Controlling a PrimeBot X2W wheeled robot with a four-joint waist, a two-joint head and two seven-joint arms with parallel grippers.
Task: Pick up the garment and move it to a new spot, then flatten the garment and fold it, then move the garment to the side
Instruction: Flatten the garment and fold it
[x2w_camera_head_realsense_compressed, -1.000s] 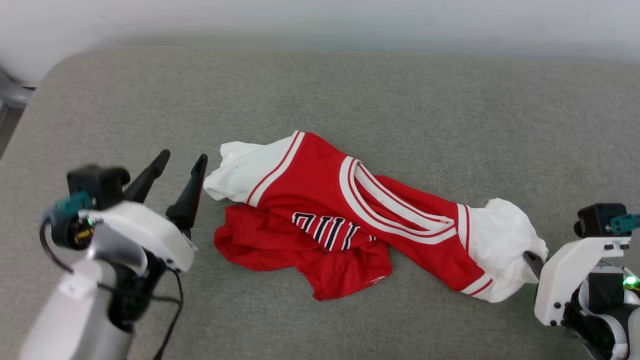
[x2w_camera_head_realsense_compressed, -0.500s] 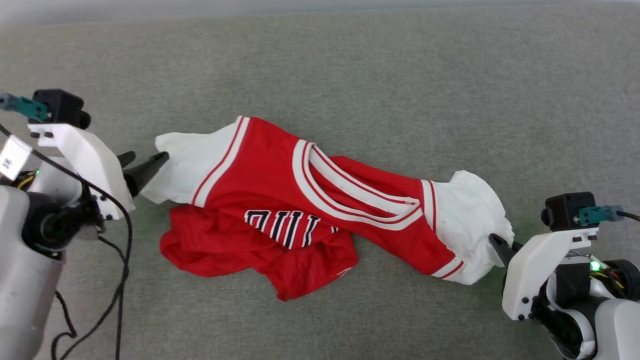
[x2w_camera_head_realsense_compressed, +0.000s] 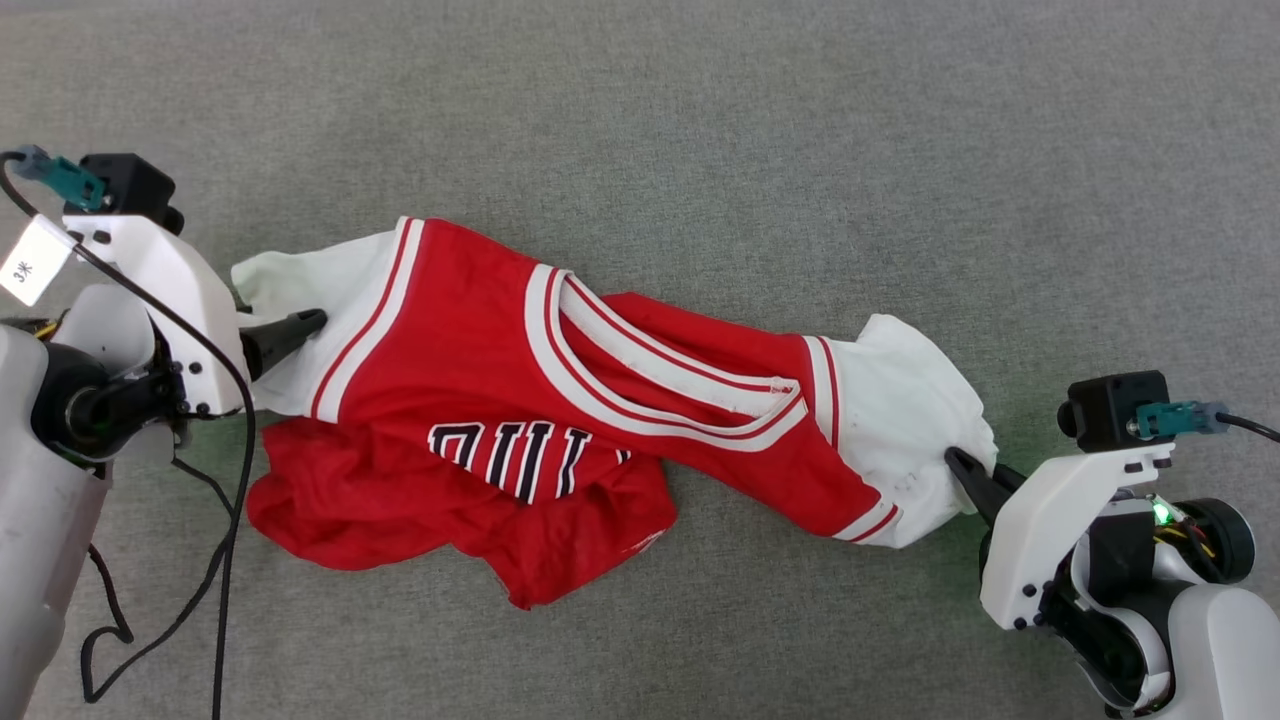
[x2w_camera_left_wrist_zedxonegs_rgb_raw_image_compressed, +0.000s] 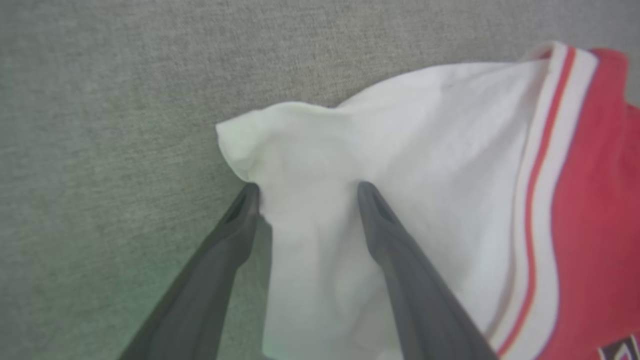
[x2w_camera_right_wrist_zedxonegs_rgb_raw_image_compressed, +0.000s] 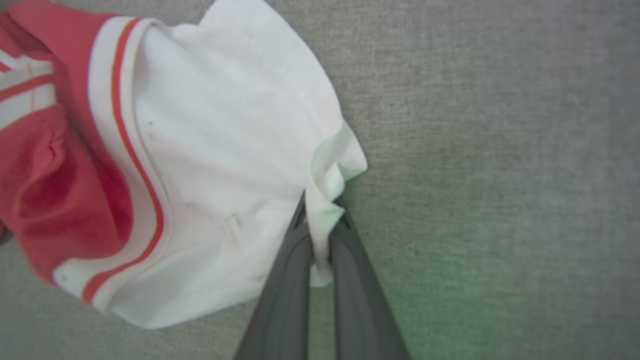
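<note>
A grey cloth surface (x2w_camera_head_realsense_compressed: 900, 150) runs under everything in the head view. The garment (x2w_camera_head_realsense_compressed: 470, 350) lies on it near the middle, stretched crosswise between the two arms and still rumpled. Its red body is bunched and folded over itself at the lower edge, with dark-and-white lettering (x2w_camera_head_realsense_compressed: 520, 458) partly tucked into a crease. The striped V-neck (x2w_camera_head_realsense_compressed: 660, 395) sits twisted across the middle of the cloth.

One white sleeve (x2w_camera_head_realsense_compressed: 290, 285) points to the robot's left and the other white sleeve (x2w_camera_head_realsense_compressed: 900, 400) to its right, each edged with red-and-white trim.

The pale left arm (x2w_camera_head_realsense_compressed: 60, 420) comes in from the left edge and the pale right arm (x2w_camera_head_realsense_compressed: 1130, 560) from the lower right corner.

The left pincer (x2w_camera_left_wrist_zedxonegs_rgb_raw_image_compressed: 306, 187) stands with its fingers well apart. They straddle the end of the left-hand sleeve, so white cloth lies between them, but they are not pressed together on it.

The right pincer (x2w_camera_right_wrist_zedxonegs_rgb_raw_image_compressed: 320, 212) is clamped together on the outer edge of the right-hand sleeve (a small gather of white cloth is squeezed between the two dark fingers and pokes out past them).

A black cable (x2w_camera_head_realsense_compressed: 225, 480) loops down from the left wrist, a white tag (x2w_camera_head_realsense_compressed: 30, 265) hangs beside that wrist, and a small green light (x2w_camera_head_realsense_compressed: 1160, 513) glows on the right one.
</note>
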